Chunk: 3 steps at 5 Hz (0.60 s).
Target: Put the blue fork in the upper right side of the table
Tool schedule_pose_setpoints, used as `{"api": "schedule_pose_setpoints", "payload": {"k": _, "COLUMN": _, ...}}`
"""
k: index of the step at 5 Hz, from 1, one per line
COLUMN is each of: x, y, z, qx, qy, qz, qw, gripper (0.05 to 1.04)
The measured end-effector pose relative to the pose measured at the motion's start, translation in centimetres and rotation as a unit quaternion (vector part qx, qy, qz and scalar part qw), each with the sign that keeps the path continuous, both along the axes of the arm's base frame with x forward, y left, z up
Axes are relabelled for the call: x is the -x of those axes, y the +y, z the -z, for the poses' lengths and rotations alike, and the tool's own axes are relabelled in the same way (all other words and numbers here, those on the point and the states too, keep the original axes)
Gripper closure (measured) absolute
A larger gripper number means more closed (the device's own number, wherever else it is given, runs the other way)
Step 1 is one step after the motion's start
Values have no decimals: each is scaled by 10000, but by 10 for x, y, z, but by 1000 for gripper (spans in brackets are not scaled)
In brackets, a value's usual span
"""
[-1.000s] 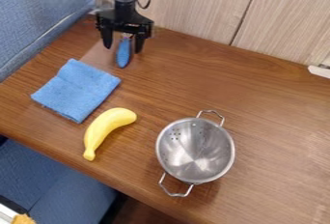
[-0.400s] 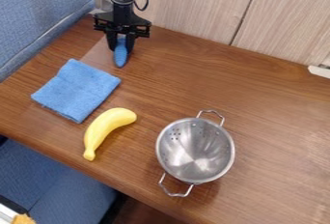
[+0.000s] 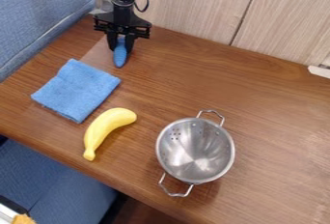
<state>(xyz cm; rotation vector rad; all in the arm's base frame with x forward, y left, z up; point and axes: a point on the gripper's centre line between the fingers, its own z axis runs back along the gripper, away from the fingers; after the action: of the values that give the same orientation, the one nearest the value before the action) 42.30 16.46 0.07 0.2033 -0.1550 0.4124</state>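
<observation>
Since the earliest frame, the 2 fingers of the pincer (image 3: 121, 49) have moved from wide apart to close in on the fork (image 3: 120, 58), and the arm has shifted slightly left. Between the last 2 frames you will find almost no change. The pincer is now clamped on the fork, with a finger against each side and the blue end protruding below the tips. You cannot tell whether the fork has left the bench (image 3: 258, 83) or still touches it.

Status: the fork is at the upper left of the bench, near the cloth (image 3: 76, 90). The grasp step appears complete; the transfer remains. Treat the task as roughly at its midpoint.

Next: raise the fork first, then carry it right along the wall panel (image 3: 187, 1) to the upper right of the bench. This route should keep you well apart from the banana (image 3: 106, 130) and the colander (image 3: 195, 150).

Caution: the fork is slim and may pivot in the grip. Confirm that it rises with the pincer before you traverse, and lower it fully before release.
</observation>
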Motion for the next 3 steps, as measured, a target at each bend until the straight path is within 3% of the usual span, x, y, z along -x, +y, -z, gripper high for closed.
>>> {"api": "schedule_pose_setpoints", "payload": {"k": 1, "x": 4, "y": -3, "z": -1, "qx": 23, "qy": 27, "qz": 11, "qw": 10000, "gripper": 705}}
{"api": "schedule_pose_setpoints", "payload": {"k": 2, "x": 7, "y": -14, "z": -15, "qx": -218, "qy": 107, "qz": 76, "qw": 9997, "gripper": 705}}
{"api": "schedule_pose_setpoints", "payload": {"k": 3, "x": 2, "y": -34, "z": -51, "qx": -333, "qy": -142, "qz": 192, "qw": 9992, "gripper": 705}}
